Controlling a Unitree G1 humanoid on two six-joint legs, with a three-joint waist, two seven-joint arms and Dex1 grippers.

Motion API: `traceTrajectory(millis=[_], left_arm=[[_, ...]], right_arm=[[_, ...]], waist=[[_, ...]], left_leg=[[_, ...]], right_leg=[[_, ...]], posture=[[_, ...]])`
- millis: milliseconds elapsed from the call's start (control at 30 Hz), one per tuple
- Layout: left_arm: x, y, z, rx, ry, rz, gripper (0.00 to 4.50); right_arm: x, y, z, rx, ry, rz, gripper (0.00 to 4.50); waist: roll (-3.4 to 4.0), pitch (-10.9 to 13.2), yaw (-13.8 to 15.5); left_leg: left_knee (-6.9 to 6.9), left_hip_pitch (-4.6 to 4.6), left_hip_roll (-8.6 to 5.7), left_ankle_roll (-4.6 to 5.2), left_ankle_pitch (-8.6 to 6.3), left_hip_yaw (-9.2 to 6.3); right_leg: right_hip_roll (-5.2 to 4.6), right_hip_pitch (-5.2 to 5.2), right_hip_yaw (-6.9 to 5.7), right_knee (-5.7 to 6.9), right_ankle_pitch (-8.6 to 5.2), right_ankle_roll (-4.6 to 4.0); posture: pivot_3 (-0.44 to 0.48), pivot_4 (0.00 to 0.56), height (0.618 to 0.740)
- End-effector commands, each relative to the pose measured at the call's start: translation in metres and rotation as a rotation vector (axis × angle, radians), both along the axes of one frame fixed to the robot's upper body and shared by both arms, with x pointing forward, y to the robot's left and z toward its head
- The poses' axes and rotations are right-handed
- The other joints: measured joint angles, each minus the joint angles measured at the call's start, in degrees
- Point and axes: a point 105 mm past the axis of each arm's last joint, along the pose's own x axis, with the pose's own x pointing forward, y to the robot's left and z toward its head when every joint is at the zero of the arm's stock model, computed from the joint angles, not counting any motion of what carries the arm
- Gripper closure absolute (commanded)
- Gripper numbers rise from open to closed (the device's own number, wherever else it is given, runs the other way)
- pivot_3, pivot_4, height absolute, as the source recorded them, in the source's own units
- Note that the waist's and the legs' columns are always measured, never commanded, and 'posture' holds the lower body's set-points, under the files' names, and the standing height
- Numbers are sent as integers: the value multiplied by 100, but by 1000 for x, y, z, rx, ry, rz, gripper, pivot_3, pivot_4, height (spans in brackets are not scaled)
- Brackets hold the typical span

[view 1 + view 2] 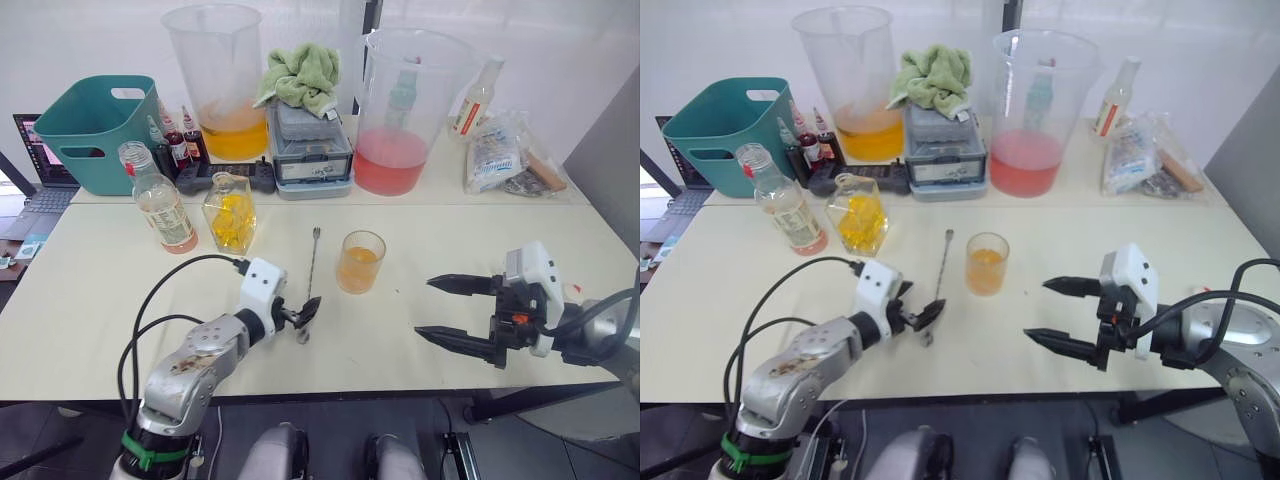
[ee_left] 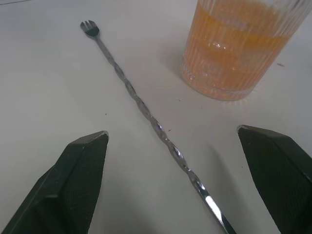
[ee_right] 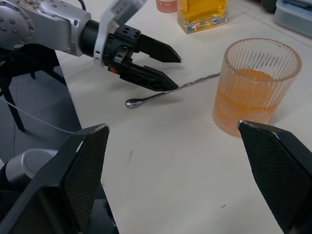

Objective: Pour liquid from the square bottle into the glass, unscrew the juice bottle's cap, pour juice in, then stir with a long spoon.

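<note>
- Two open grippers: the left gripper [image 1: 302, 314] has its fingers apart around the bowl end of the long spoon [image 1: 309, 277]
- Spoon lies flat at frame centre, running up-frame beside the glass [image 1: 360, 261]
- Right gripper [image 1: 452, 310], lower right, is farther off

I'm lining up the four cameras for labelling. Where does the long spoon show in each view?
Left eye view: the long spoon lies on the table, left of the glass.
Right eye view: same spot, its bowl end by the left tool.
Left wrist view: runs diagonally between the open fingers.
Right wrist view: lies between the left tool and the glass.
Shared landmark: the glass.
</note>
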Motion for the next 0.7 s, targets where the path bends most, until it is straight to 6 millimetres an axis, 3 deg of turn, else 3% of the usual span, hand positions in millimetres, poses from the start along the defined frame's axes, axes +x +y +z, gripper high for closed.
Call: traceTrajectory(millis=[33, 267, 433, 700], left_arm=[[5, -5, -3, 84, -8, 47, 24], [-4, -17, -17, 154, 75, 69, 24], [-14, -16, -25, 167, 127, 68, 1543], [-7, 6, -21, 208, 107, 139, 4249]], right_arm=[[-6, 6, 6, 3, -42, 26, 0], [-10, 10, 1, 12, -36, 38, 0], [-6, 4, 1, 1, -37, 34, 0], [3, -7, -2, -49, -57, 29, 0]], waist=[[-1, 0, -2], [-2, -1, 54], [-1, -2, 52], [-2, -4, 60]], left_leg=[[0, 0, 1, 0, 0, 0], [5, -1, -1, 5, -3, -4], [4, -1, 1, 4, -3, -6], [6, 0, -1, 5, -3, -13]], right_leg=[[0, 0, 0, 1, 0, 0], [-2, 1, 0, -2, -1, 2], [-1, 1, 1, 0, -2, 2], [0, -1, -1, -2, -3, 4]], posture=[[0, 150, 740], [0, 150, 740], [0, 150, 740], [0, 150, 740]])
